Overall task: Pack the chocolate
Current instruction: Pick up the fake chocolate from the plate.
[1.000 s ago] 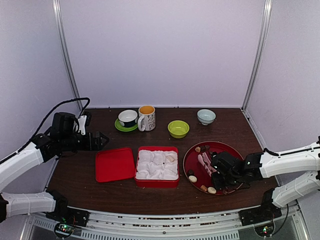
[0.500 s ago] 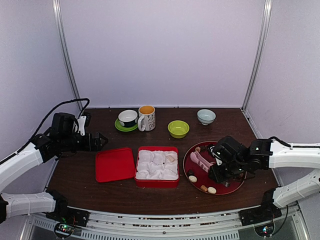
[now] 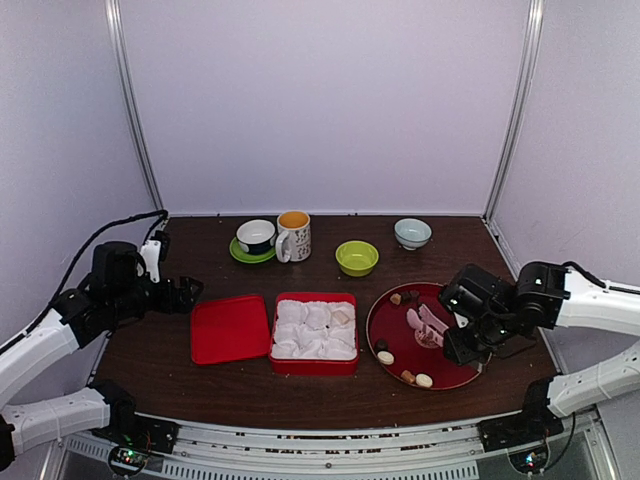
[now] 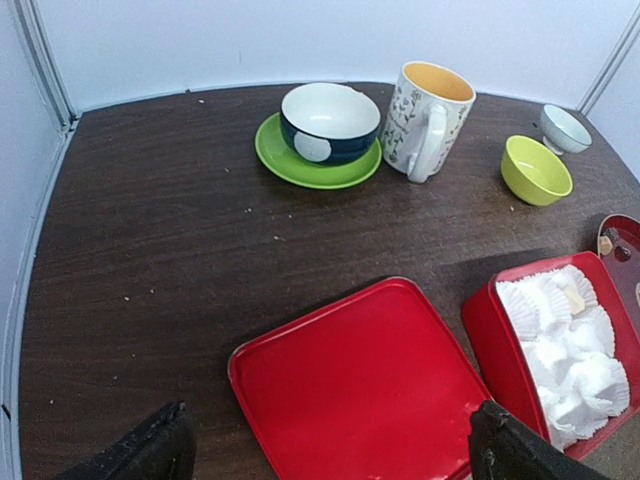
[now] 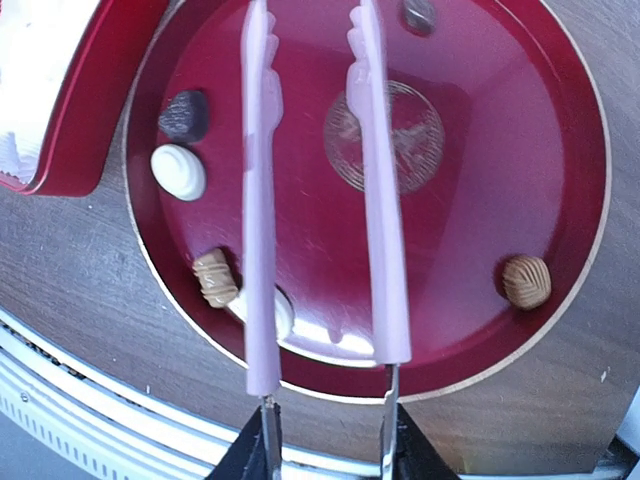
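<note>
Dark wooden table (image 4: 150, 230). My right gripper (image 5: 325, 440) pinches the pink tongs (image 5: 258, 200) over the red plate (image 5: 480, 150), with the chocolate (image 5: 178, 172) scattered beneath them. My left gripper (image 4: 325, 450) is spread wide; the red tin (image 4: 490, 340) beside it holds paper cups (image 4: 585, 375), maybe one sweet.

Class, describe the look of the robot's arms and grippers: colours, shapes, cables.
White shells and black joints on the left arm and right arm. A black cable loops off the left arm. The left gripper and right gripper are black, two tapered fingers each.
</note>
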Action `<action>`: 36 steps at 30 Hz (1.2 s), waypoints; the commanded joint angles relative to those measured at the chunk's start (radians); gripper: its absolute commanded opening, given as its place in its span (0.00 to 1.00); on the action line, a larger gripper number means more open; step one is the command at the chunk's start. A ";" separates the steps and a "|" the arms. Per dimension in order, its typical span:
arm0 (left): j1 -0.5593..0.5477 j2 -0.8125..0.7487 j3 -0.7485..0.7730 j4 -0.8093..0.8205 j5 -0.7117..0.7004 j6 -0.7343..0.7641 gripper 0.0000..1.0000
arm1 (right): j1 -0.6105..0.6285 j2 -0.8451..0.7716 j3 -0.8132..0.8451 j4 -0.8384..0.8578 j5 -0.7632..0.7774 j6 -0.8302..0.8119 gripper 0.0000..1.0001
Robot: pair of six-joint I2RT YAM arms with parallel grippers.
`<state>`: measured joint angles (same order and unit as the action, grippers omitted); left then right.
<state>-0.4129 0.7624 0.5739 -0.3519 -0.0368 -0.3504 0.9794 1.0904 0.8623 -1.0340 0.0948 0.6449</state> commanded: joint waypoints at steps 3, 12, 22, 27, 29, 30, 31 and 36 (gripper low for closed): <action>0.000 0.008 -0.030 0.135 -0.149 0.050 0.98 | -0.028 -0.123 -0.008 -0.199 0.044 0.154 0.36; 0.041 0.031 -0.071 0.284 -0.300 0.171 0.98 | -0.085 -0.235 -0.014 -0.342 0.021 0.302 0.35; 0.132 0.103 -0.110 0.442 -0.303 0.241 0.98 | -0.236 -0.314 -0.031 -0.377 -0.033 0.319 0.35; 0.133 0.116 -0.126 0.474 -0.272 0.259 0.98 | -0.275 -0.279 -0.030 -0.382 -0.074 0.301 0.35; 0.133 0.103 -0.132 0.474 -0.268 0.269 0.98 | -0.279 -0.263 -0.032 -0.378 -0.099 0.295 0.35; 0.134 0.094 -0.135 0.473 -0.266 0.273 0.98 | -0.281 -0.256 -0.030 -0.381 -0.107 0.294 0.35; 0.133 0.082 -0.139 0.472 -0.266 0.278 0.98 | -0.282 -0.249 -0.025 -0.385 -0.113 0.293 0.35; 0.132 0.027 -0.156 0.465 -0.252 0.292 0.98 | -0.285 -0.228 0.000 -0.412 -0.125 0.297 0.36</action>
<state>-0.2867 0.8322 0.4370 0.0563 -0.3107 -0.0872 0.7017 0.8570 0.8402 -1.4075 -0.0143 0.9428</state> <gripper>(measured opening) 0.978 0.353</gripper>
